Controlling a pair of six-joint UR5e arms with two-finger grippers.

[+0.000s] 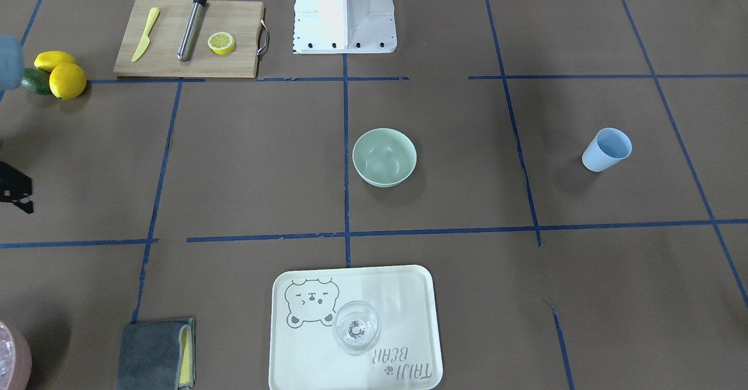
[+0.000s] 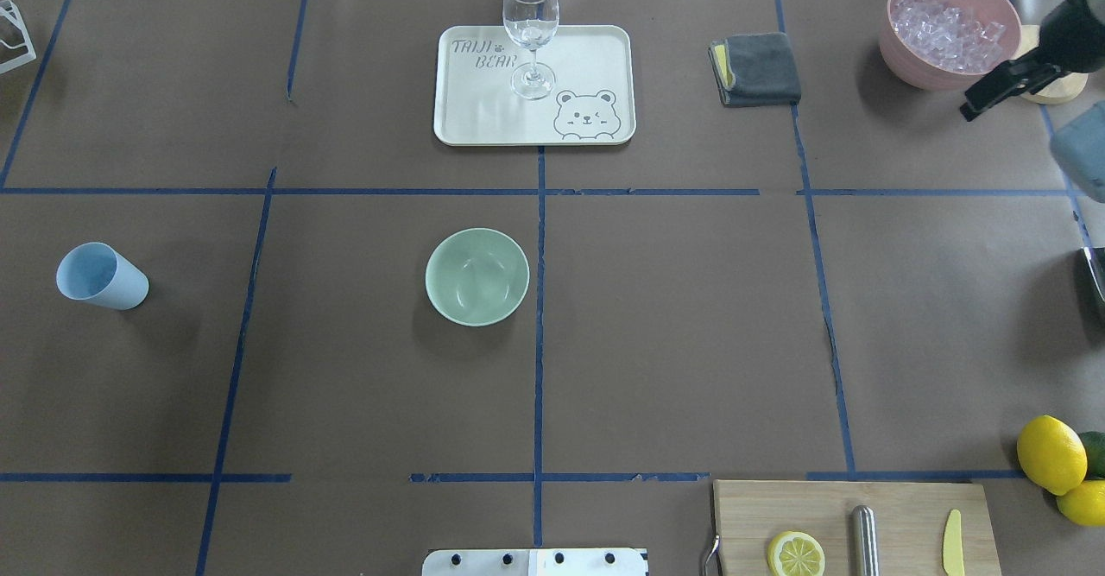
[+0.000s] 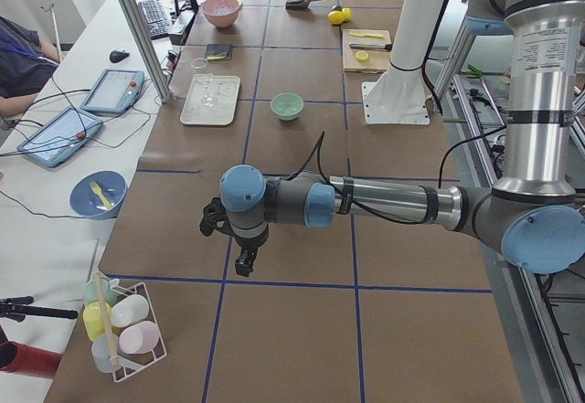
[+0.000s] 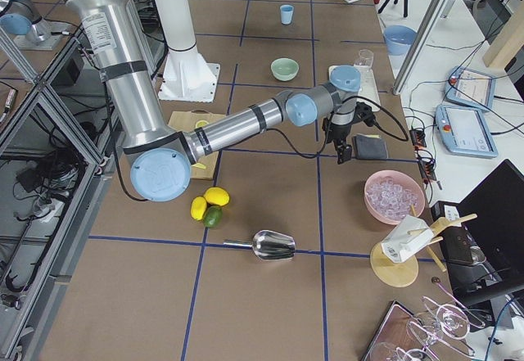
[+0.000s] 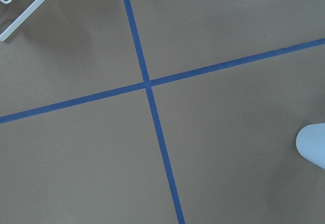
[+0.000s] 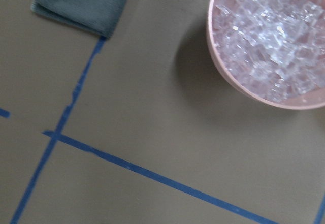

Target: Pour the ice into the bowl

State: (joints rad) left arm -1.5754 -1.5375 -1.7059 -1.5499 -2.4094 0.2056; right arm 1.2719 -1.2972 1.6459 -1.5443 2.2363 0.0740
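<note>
The pale mint-green bowl point(image 2: 476, 276) stands upright near the table's middle and also shows in the front view point(image 1: 384, 157). No ice shows inside it. A light blue cup point(image 2: 99, 275) stands far to its left, and its base edges into the left wrist view point(image 5: 312, 145). My left gripper point(image 3: 236, 249) hovers over bare table beyond the cup; it is open. My right gripper point(image 2: 984, 103) hangs beside the pink container point(image 2: 950, 28), only partly seen and empty.
The pink container of ice-like pieces point(image 6: 269, 41) sits at the far right. A grey cloth point(image 2: 755, 68) lies next to it. A tray point(image 2: 483, 118) holds a clear glass point(image 2: 531, 32). A cutting board point(image 2: 898, 507), lemons point(image 2: 1049, 453) and a metal scoop point(image 4: 274, 245) lie at the right.
</note>
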